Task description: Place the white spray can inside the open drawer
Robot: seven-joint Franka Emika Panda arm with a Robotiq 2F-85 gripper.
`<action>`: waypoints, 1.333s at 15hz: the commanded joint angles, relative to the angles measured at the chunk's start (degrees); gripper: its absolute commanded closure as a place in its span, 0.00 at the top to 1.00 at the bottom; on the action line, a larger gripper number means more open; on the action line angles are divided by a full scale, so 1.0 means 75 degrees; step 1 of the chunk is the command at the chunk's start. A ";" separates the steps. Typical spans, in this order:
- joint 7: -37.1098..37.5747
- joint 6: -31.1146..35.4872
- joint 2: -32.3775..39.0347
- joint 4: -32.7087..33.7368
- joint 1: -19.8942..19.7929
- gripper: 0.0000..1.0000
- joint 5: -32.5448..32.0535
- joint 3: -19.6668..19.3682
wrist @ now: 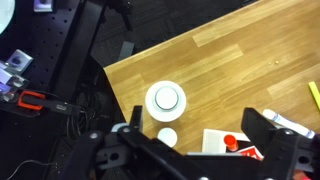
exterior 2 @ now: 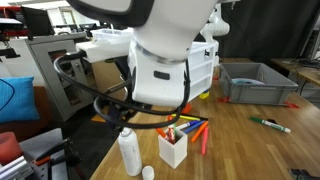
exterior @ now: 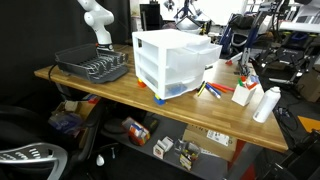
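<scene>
The white spray can [exterior: 266, 103] stands upright near the table's end, next to a shorter white carton [exterior: 243, 92]. In an exterior view the can [exterior 2: 129, 152] stands below my arm, with a small round white cap [exterior 2: 148, 172] beside it. The wrist view looks straight down on the can's rounded top [wrist: 166, 99]. My gripper [wrist: 200, 125] is open above the table, and the can lies just inside one finger, untouched. The open drawer [exterior: 203, 48] is the top one of the white storage unit, also seen behind my arm [exterior 2: 207, 58].
The carton with red marks [wrist: 232, 145] sits between the fingers near the small cap [wrist: 167, 136]. Coloured pens [exterior 2: 200, 130] lie by the carton. A dark dish rack [exterior: 93, 65] and a grey bin [exterior 2: 250, 80] stand beyond the drawers. The table edge [wrist: 120, 80] is close to the can.
</scene>
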 commanded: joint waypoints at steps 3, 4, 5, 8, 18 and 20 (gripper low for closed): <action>-0.0005 0.0026 0.0117 0.0045 0.0014 1.00 0.0012 -0.0005; -0.0004 0.0020 0.0071 0.0045 0.0019 1.00 0.0011 -0.0002; -0.0004 0.0020 0.0055 0.0046 0.0018 1.00 0.0010 -0.0002; -0.0251 0.0013 0.0309 0.0091 -0.0024 1.00 0.0337 -0.0029; -0.3181 -0.1077 0.1319 -0.0048 -0.0787 1.00 0.2666 -0.0543; -0.3427 -0.1402 0.1471 -0.0034 -0.0869 1.00 0.2678 -0.0611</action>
